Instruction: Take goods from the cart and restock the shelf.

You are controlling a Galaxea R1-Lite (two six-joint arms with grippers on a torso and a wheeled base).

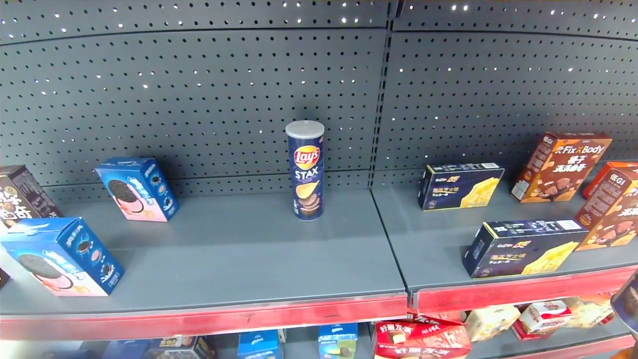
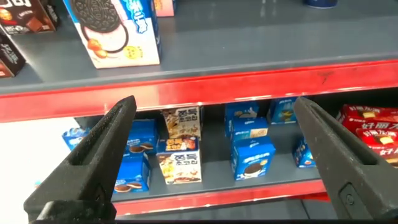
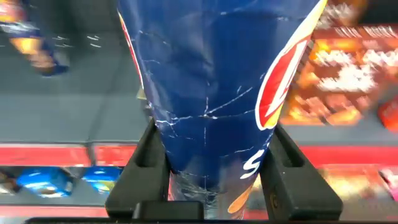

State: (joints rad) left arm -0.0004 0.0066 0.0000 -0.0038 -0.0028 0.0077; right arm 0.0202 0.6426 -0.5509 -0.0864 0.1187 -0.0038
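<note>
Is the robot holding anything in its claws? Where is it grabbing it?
Yes. The right gripper grips a blue chips can by its round sides, one finger on each side. The left gripper is open and empty.

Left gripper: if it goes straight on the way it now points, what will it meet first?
Likely the blue boxes on the lower shelf; the open left gripper points just under the red shelf edge. Depth is unclear.

Navy chip can (image 3: 205,93), dotted grey backboard (image 1: 199,99), red shelf edge (image 1: 199,319)
</note>
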